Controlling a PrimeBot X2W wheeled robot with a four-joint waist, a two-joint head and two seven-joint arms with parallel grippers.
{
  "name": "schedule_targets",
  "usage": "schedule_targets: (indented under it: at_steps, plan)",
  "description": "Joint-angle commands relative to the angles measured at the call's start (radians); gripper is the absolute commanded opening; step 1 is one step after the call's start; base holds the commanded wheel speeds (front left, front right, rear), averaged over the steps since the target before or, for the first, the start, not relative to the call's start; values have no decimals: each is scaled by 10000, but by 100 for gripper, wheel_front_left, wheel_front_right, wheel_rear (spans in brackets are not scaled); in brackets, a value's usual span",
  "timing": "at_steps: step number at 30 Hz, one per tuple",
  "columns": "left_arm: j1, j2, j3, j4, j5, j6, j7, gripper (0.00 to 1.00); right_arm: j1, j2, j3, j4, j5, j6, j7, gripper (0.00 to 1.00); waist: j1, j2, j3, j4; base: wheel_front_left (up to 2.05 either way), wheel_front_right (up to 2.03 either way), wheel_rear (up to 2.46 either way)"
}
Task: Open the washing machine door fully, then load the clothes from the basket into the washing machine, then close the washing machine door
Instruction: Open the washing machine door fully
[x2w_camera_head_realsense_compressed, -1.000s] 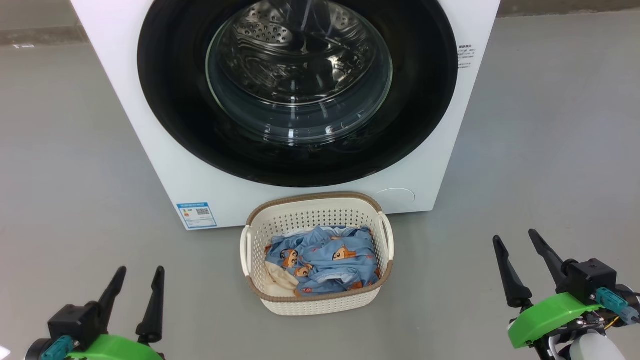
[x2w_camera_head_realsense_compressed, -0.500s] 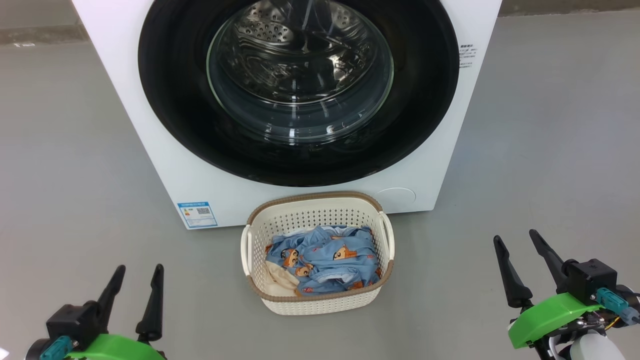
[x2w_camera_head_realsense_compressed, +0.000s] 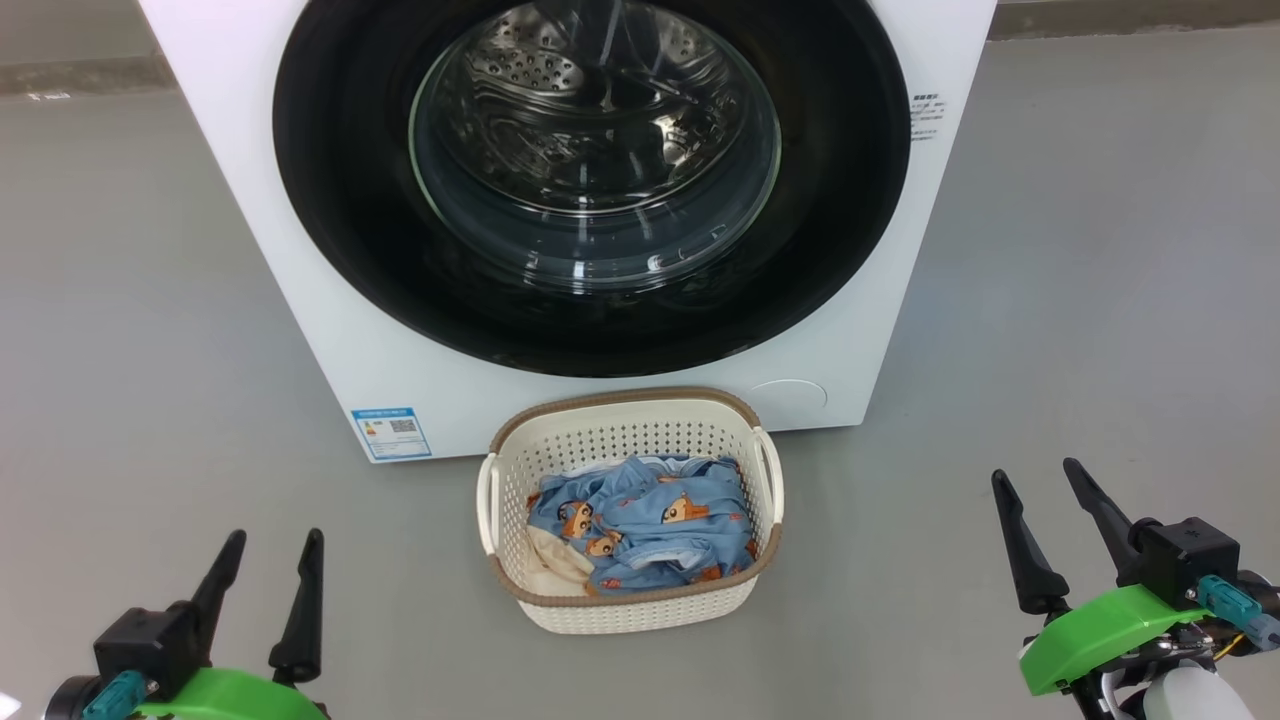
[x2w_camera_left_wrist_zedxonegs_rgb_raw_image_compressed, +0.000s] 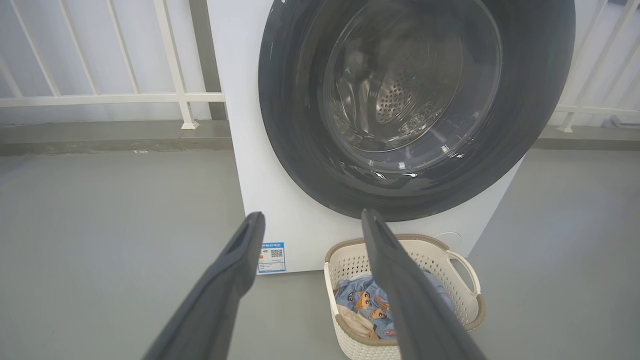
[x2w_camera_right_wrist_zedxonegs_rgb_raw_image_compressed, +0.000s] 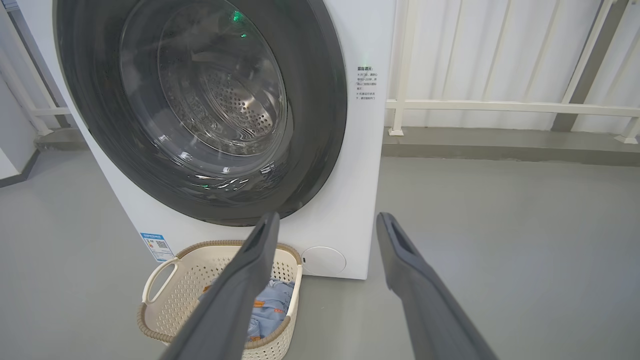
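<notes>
One large round glossy black washing machine door (x2w_camera_head_realsense_compressed: 595, 180) with a bulging clear glass window: we are recording it as sitting shut, flush in the front of the big white front-loading washing machine (x2w_camera_head_realsense_compressed: 330, 340).

One small rectangular cream-white perforated plastic basket (x2w_camera_head_realsense_compressed: 620, 398) with a brown woven-look rim: it is standing on the floor just beneath the door's lower edge, touching or nearly touching the machine.

Several light blue animal-print fabric clothes (x2w_camera_head_realsense_compressed: 650, 525) and a cream piece: all are lying inside the basket.

Two grippers: the left gripper (x2w_camera_head_realsense_compressed: 276, 540) and the right gripper (x2w_camera_head_realsense_compressed: 1036, 472) are hovering low at either side, both spread wide and holding nothing.

Relation noted: the door is lying ahead of and above both grippers, midway between them. The right gripper is sitting slightly further forward, so we are judging it the nearer. We are seeing no handle or hinge, so we cannot tell the opening side.

One grey smooth floor (x2w_camera_head_realsense_compressed: 150, 350) is surrounding everything.
</notes>
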Motion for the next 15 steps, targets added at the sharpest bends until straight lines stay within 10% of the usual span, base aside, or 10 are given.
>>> schedule_targets:
  at_steps: [1,15]
  plan:
    - [-450,176,315,-246,99,-27,-67,100,-328,-89,192,-242,7,16,-120,100,0,0,-3,6,72,72,-145]
    - [-483,81,411,-470,-42,-27,-67,100,-287,-51,134,-232,31,16,-120,100,-1,0,-9,2,112,112,-223]
